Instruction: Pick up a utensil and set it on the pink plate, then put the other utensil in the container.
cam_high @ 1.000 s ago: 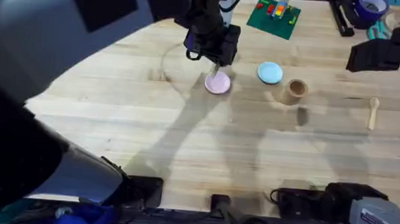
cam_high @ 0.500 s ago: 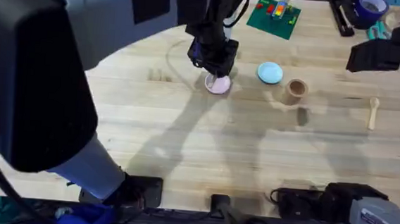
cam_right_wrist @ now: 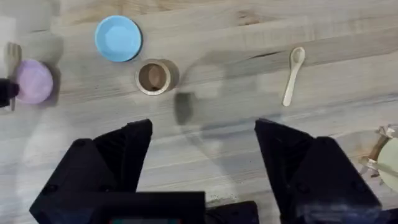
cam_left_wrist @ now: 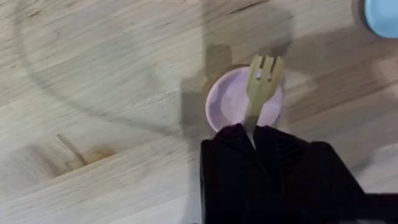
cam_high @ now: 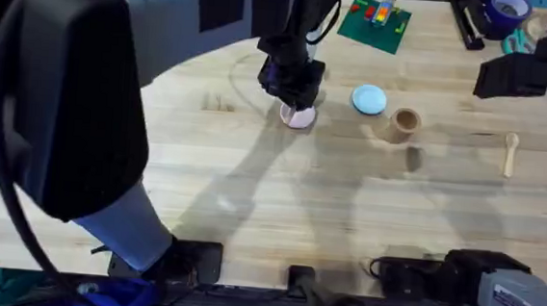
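Step 1 of 2 in hand: placement of the small pale wooden fork [cam_left_wrist: 261,84] on the small round pink plate [cam_left_wrist: 231,102]. The left gripper [cam_left_wrist: 252,134] is clenched on the fork's handle; the tines project ahead of the fingertips, out over the plate and past its far rim. From the wrist view I cannot tell whether the fork touches the plate or hangs just above it. In the overhead view the left gripper [cam_high: 293,82] sits directly over the pink plate [cam_high: 298,116].

The right gripper [cam_right_wrist: 199,140] hovers with jaws spread wide, holding nothing. Ahead of its fingers lie the small pale wooden spoon [cam_right_wrist: 292,67], the small tan-brown cylindrical cup [cam_right_wrist: 153,77] and a light blue round plate [cam_right_wrist: 118,38]; spoon and cup are well apart on the wooden table [cam_right_wrist: 249,162].

Judgement, next move: lower if not yet seated, then open the left jaws so the fork rests across the plate. Since the tines overhang the rim, a slight pull back toward the wrist before release should centre it and cut the risk of tipping off. Step 2 (spoon into cup) not yet started; the spoon lies nearer the right arm.
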Controlling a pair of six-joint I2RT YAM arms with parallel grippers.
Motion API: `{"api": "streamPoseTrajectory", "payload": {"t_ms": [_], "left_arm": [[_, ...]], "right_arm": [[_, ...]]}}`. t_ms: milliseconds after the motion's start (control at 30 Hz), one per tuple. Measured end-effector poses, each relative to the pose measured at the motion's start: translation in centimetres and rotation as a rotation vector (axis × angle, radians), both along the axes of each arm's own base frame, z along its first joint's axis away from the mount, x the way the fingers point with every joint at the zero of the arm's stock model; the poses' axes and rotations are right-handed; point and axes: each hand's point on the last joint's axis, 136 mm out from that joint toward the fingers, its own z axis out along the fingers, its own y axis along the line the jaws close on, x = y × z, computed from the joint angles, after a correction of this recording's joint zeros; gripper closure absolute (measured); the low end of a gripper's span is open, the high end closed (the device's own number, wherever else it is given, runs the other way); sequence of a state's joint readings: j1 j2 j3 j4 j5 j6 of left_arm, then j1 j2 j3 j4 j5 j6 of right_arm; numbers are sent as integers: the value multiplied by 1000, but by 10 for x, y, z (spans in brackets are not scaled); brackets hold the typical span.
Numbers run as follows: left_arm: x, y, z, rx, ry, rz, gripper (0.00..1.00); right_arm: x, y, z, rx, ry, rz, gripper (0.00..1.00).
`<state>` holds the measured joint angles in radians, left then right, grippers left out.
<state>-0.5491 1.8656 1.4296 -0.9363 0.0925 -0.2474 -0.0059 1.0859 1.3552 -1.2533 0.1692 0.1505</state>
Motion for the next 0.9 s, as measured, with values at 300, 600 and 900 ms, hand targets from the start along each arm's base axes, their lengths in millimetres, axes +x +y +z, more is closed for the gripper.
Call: {"api": "streamPoseTrajectory", "payload": {"t_ms": [300, 600, 900], "left_arm": [[0, 0, -2, 1, 3, 0, 959], [-3, 2, -15, 24, 41, 0, 959], [-3, 1, -15, 24, 39, 0, 959]], "right_arm": [[0, 0, 0, 0, 0, 0, 5], [0, 0, 0, 0, 0, 0, 5], [0, 0, 0, 0, 0, 0, 5]]}}
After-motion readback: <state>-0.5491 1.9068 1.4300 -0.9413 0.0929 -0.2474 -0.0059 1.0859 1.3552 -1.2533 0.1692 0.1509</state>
